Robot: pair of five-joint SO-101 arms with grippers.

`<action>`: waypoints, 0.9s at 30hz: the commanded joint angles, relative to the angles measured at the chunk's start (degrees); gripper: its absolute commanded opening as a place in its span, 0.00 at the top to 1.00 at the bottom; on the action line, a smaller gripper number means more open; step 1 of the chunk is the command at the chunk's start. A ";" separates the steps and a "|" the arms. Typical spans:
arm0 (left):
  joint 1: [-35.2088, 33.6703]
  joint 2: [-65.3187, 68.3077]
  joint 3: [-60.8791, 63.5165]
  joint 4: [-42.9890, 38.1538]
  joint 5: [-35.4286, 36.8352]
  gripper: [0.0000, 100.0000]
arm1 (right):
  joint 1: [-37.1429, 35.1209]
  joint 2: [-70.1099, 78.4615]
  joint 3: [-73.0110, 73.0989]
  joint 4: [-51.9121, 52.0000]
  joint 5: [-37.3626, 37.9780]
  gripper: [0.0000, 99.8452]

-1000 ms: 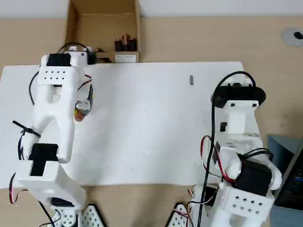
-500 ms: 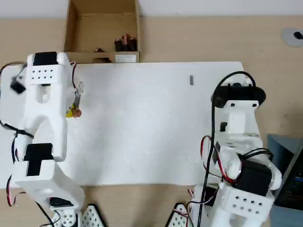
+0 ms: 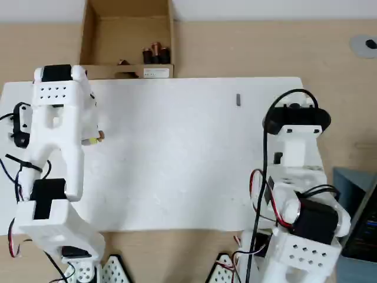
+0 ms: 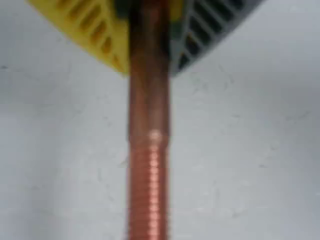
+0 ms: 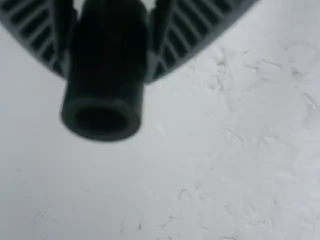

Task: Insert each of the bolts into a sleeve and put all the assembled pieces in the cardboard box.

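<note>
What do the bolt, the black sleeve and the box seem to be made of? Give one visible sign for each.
The bolt looks like copper-coloured metal: glossy highlight, cut threads. The sleeve seems matte black plastic or rubber: dull, hollow tube. The box is likely brown cardboard: matte tan walls.

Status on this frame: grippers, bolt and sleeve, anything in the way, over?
Left gripper shut on bolt. Right gripper shut on sleeve; not yet joined. Finished pieces in box. Small dark piece loose on mat.
</note>
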 commanded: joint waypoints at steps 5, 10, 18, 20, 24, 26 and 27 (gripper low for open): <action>-1.49 -2.77 -2.55 -2.02 -2.64 0.94 | 0.84 -1.19 0.13 -0.97 -0.35 0.99; -1.23 -0.48 -2.64 -4.04 -6.95 0.82 | 0.84 -1.19 0.13 -1.32 -0.18 0.99; -1.32 1.63 -3.08 -4.22 -6.95 0.81 | 0.66 -1.19 0.13 -1.32 -0.18 0.99; -1.14 1.45 -3.25 -4.22 -7.65 0.80 | 0.66 -1.19 0.13 -1.32 -0.18 0.99; -1.05 1.45 -5.10 -3.08 -22.59 0.81 | 0.66 -1.01 0.13 -1.32 -0.18 0.99; -1.05 1.36 -7.03 -0.88 -31.56 0.81 | 0.66 -1.10 0.13 -1.32 -0.18 0.99; -1.05 1.36 -8.26 1.05 -34.46 0.81 | 0.75 -1.10 0.13 -1.32 -0.18 0.99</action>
